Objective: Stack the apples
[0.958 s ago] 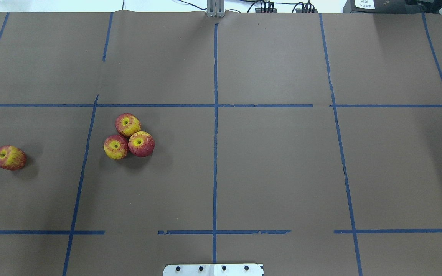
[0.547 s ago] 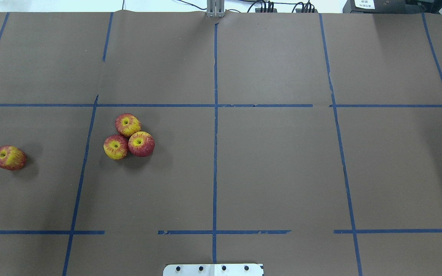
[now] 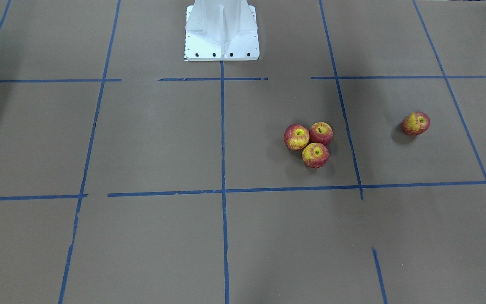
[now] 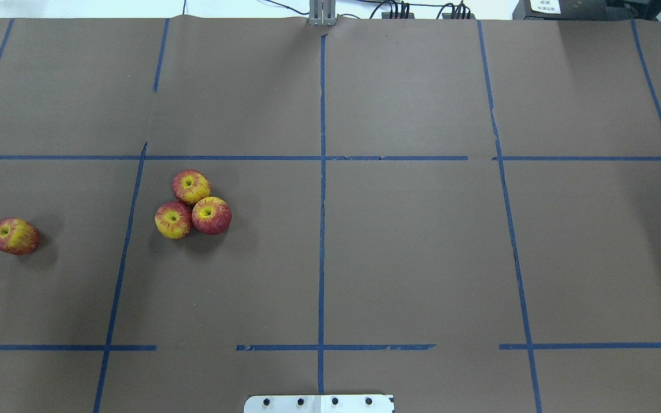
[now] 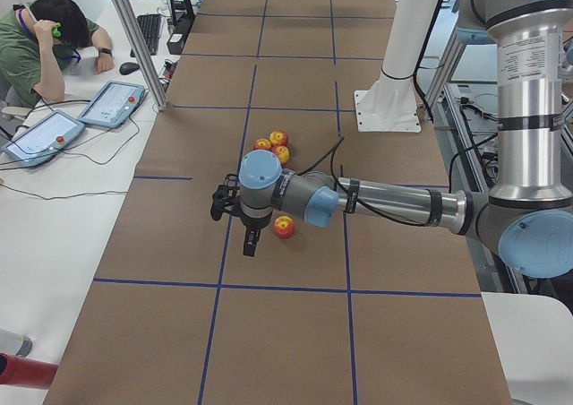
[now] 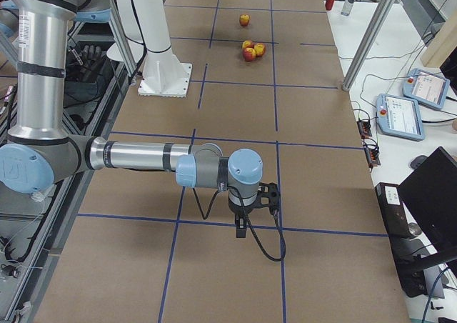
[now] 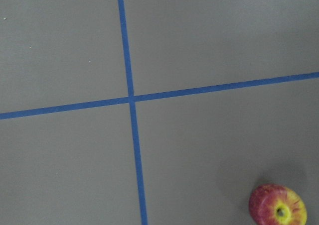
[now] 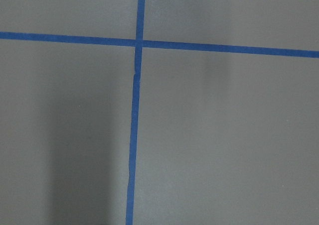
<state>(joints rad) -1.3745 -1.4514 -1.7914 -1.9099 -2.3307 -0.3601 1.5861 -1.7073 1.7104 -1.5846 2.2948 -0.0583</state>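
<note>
Three apples [image 4: 193, 203] sit touching in a cluster on the brown table, left of centre; they also show in the front view [image 3: 310, 141]. A fourth apple [image 4: 14, 236] lies alone at the far left, and shows in the front view [image 3: 416, 123] and at the bottom right of the left wrist view [image 7: 277, 206]. My left gripper [image 5: 250, 244] hangs above the table just beside this lone apple [image 5: 284, 227], apart from it. My right gripper [image 6: 241, 230] hangs over bare table far from the apples. I cannot tell whether either gripper is open or shut.
Blue tape lines divide the brown table into a grid. The white robot base [image 3: 222, 29] stands at the robot-side edge. A metal post [image 5: 134, 38] and an operator [image 5: 40, 38] with tablets [image 5: 112, 103] are beyond the far edge.
</note>
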